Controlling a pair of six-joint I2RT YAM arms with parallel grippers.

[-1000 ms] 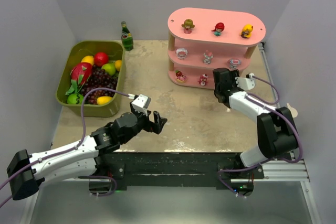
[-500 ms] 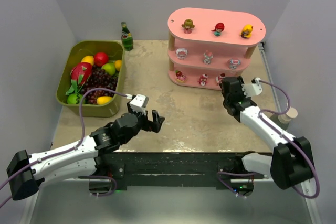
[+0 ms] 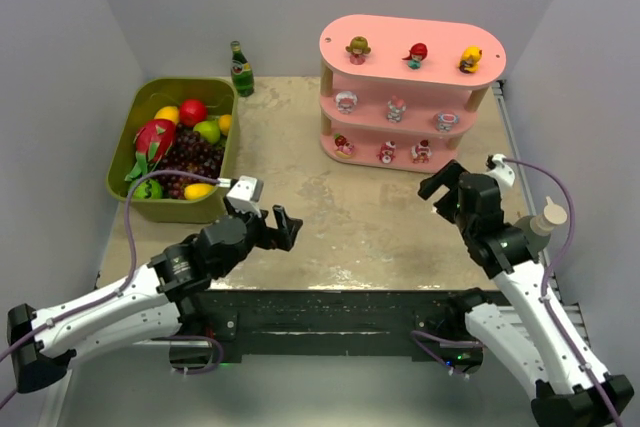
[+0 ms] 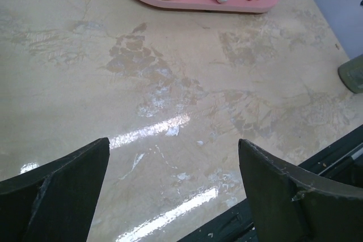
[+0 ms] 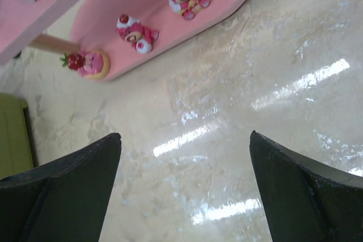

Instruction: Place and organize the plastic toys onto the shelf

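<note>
Plastic toys point(image 3: 397, 107): all nine on pink shelf point(image 3: 440, 39), three per tier, far right of bench point(image 3: 370, 222). Left hand point(image 3: 288, 229): fingers apart, holding nothing, over bare bench near front edge. Right hand point(image 3: 440, 182): fingers apart, holding nothing, in front of shelf's bottom tier, not touching. Green bin point(image 3: 125, 137) of fruit at left, bottle point(image 3: 241, 69) behind it.

Upper right, the pink oval three-tier shelf point(image 3: 385, 32) holds tiny pink, white and red plastic figurines point(image 3: 397, 108) and a yellow figurine point(image 3: 470, 58). Mid-left, an olive-green rectangular bin point(image 3: 185, 211); the tabletop point(image 3: 350, 217) is mottled beige.
</note>
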